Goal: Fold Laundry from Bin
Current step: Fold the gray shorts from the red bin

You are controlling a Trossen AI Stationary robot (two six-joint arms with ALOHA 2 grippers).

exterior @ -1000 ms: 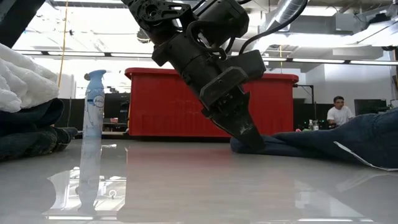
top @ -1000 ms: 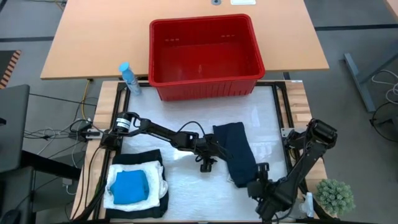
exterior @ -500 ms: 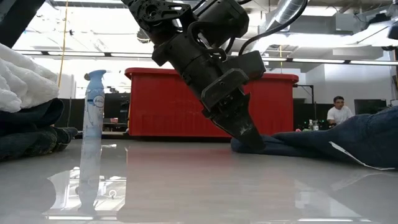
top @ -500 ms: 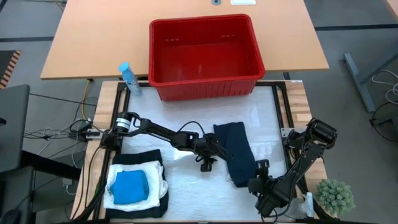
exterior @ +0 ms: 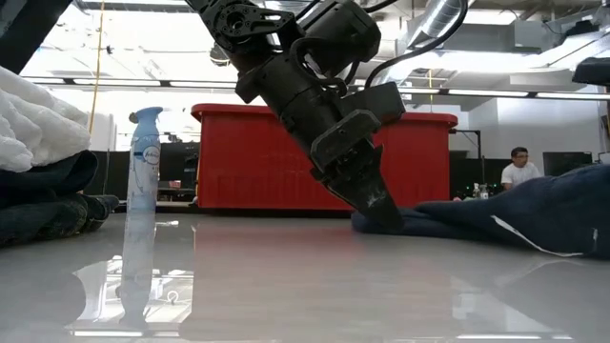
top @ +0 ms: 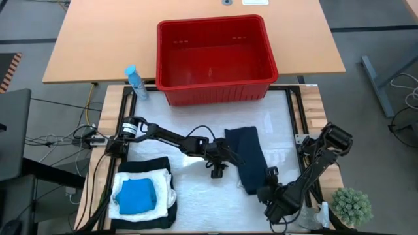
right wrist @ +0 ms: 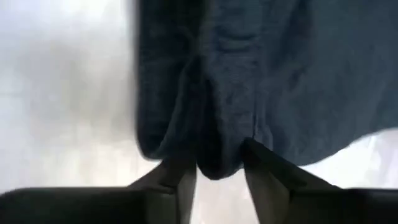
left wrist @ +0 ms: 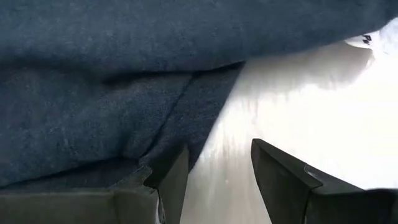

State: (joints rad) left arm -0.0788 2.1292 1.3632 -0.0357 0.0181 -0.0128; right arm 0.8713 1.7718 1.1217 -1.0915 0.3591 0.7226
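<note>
Your dark blue garment (top: 249,158) lies folded into a long strip mid-bench, toward the right, near end pointing at the right arm. Right pincer (right wrist: 219,169) sits at that near end w/ a bunched fold of the cloth between its fingers (right wrist: 266,171); whether it's truly clamped you can't tell from the wrist view, fingers are apart w/ cloth in the gap. In the high view that pincer (top: 267,182) is low, right at the strip's near edge.

Left pincer (left wrist: 214,167) is at the strip's left edge, fingers apart, nothing between them; one finger (left wrist: 171,177) is just at the cloth's hem, the other over bare bench. Low view shows it (exterior: 379,206) tip-down, touching or nearly touching the bench (exterior: 286,286) beside the garment.

Bin (top: 215,59), red, stands at the far edge of the bench, nothing visible inside. Near-left corner: stack of folded laundry (top: 145,194), black at bottom, white crinkled piece, bright blue one on top. Spray bottle (top: 136,81) stands left of the bin. Small green plant (top: 352,205) at near-right corner. A person (exterior: 518,170) sits in the room behind.
</note>
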